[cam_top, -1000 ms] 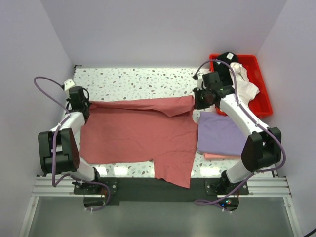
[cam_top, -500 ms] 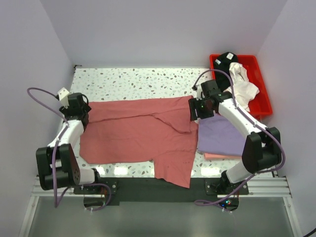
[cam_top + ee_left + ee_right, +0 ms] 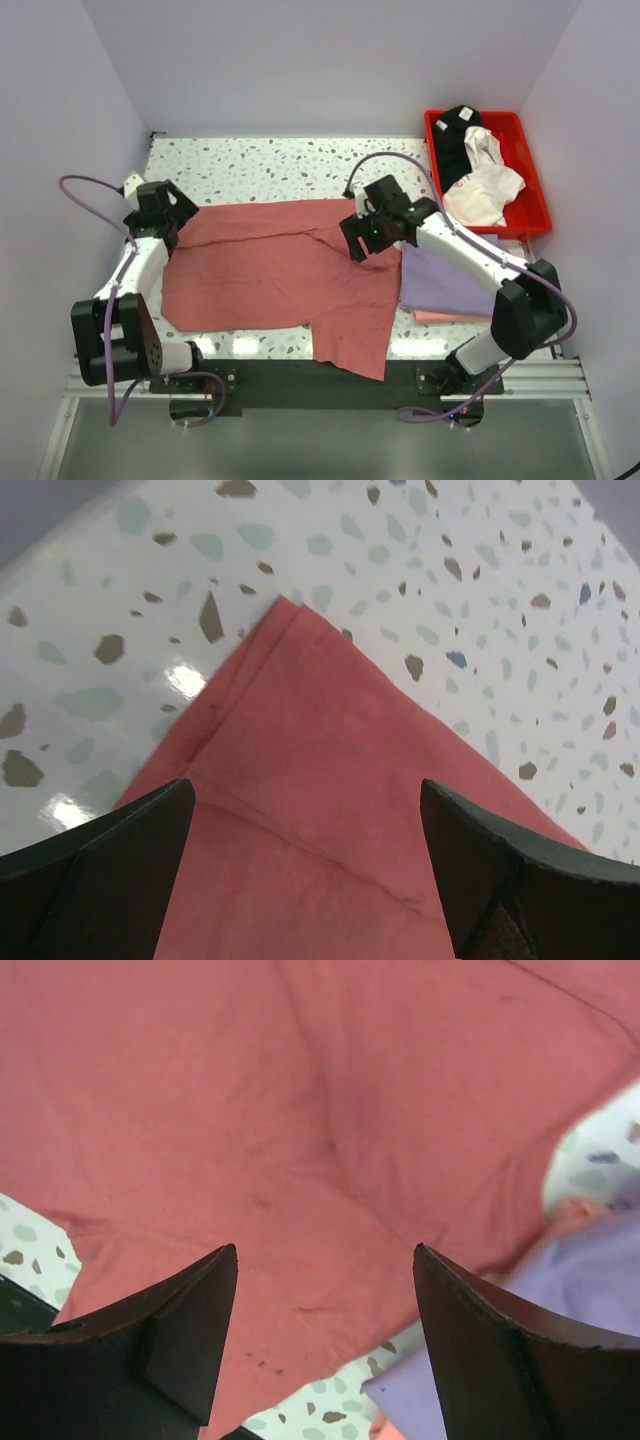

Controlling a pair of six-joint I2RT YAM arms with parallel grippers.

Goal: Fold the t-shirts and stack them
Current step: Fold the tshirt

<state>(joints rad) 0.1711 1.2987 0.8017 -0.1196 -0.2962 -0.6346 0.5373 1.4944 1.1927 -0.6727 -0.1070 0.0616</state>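
A dusty red t-shirt (image 3: 270, 270) lies spread flat across the speckled table, one flap hanging over the near edge. My left gripper (image 3: 168, 212) hovers open just above the shirt's far left corner (image 3: 300, 710), with nothing between its fingers (image 3: 100, 880). My right gripper (image 3: 362, 238) is open above the shirt's right part (image 3: 300, 1110), near its right edge, and holds nothing. To the right a folded lavender t-shirt (image 3: 450, 275) rests on a folded pale pink one (image 3: 440, 317); the lavender one (image 3: 590, 1280) also shows in the right wrist view.
A red plastic tray (image 3: 500, 114) at the back right holds a black t-shirt (image 3: 455, 140) and a white one (image 3: 485, 180). Bare speckled table (image 3: 270, 165) runs behind the red shirt. Walls close in on the left, back and right.
Both grippers have opened and let go of the red shirt's far edge, which now lies flat. The right gripper has moved left, over the shirt.
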